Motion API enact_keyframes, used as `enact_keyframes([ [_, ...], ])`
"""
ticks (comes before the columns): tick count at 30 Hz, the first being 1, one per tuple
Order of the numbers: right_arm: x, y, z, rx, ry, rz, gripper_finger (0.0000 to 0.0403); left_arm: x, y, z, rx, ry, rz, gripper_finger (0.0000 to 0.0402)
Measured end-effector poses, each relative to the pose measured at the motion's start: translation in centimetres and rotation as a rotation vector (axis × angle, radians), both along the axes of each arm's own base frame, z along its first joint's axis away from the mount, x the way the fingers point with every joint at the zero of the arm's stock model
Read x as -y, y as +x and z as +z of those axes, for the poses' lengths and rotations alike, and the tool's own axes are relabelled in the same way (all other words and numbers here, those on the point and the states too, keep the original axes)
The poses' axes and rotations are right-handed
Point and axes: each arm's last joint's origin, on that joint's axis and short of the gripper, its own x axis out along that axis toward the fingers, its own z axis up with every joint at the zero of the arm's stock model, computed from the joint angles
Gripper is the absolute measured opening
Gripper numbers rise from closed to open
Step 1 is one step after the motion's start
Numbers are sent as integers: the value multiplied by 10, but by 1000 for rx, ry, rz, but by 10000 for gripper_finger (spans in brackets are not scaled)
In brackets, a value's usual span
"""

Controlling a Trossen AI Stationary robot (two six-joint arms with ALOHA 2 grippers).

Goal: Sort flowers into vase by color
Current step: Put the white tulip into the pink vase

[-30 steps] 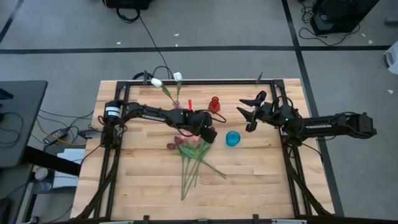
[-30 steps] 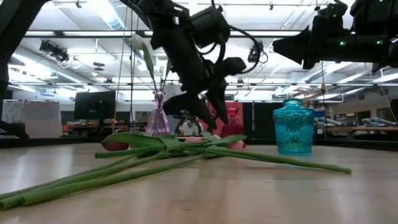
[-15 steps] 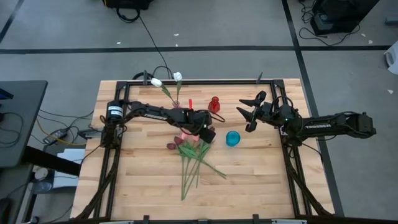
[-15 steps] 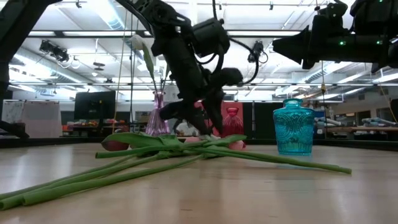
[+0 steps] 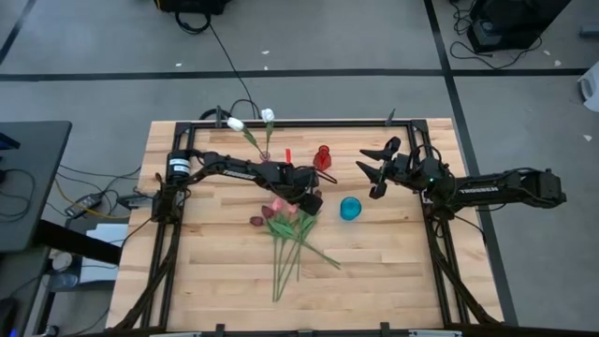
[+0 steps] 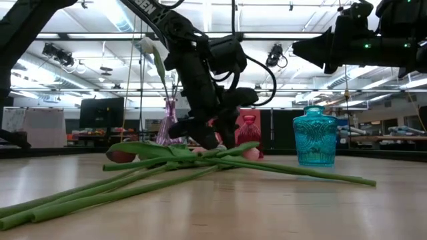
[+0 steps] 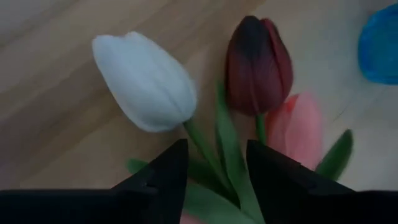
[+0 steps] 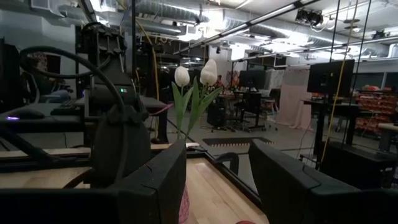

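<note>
The table is pale, matt planked wood. The blue vase looks like ribbed, glossy glass. The tulip heads look smooth and matt.

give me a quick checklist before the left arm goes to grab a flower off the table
1. Left gripper open: ok, a stem shows in the gap between its fingers.
2. Gripper low over the loose flowers: ok, it hangs just above the heads.
3. One target only: not ok; the white tulip, dark red tulip and pink tulip lie close together with stems crossing.
4. Vases upright: ok for the blue vase and red vase.
5. White flowers already in the back vase: ok, two stand in it.
6. Right gripper out of the way: ok, it hovers off to the side.
</note>
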Motion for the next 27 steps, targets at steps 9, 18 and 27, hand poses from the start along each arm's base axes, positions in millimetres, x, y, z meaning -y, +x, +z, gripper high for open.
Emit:
enact_keyframes([
  [9,0,0,0,-1,0,0,187,-1,4,2,38,65,-47,77],
  [18,0,0,-1,-15,-10,-3,187,6,0,44,149,213,-130,19],
  [27,0,0,-1,-18,-13,-4,187,29,-41,161,373,673,-193,19],
])
